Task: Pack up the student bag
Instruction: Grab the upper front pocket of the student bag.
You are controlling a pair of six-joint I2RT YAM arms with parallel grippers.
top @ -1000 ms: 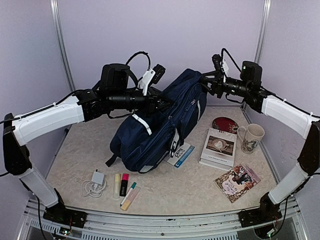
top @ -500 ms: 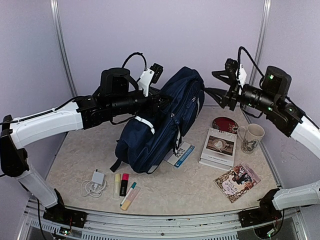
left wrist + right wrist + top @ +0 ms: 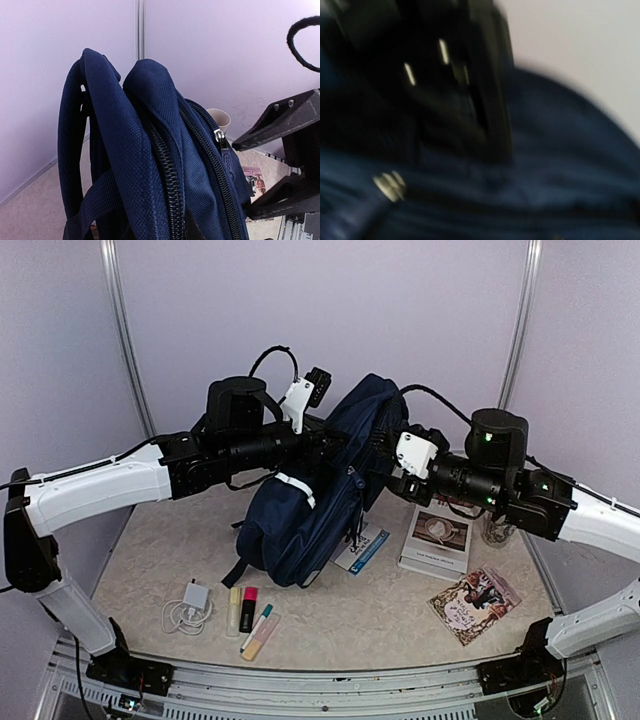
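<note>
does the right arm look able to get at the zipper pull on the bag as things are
Probably yes. The right gripper is open right beside the bag, close to the zipper pull, with nothing between them. The bag stands upright with its zipper side turned toward that gripper.

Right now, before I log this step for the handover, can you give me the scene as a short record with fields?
bag: student bag propped upright, base on the table
zipper: looks shut in the left wrist view
left gripper: at the bag's top, fingers hidden
right gripper: open, beside the bag's zipper side
outside the bag: charger, highlighters, book, mug
booklet: partly under the bag
right wrist view: too blurred to read
</note>
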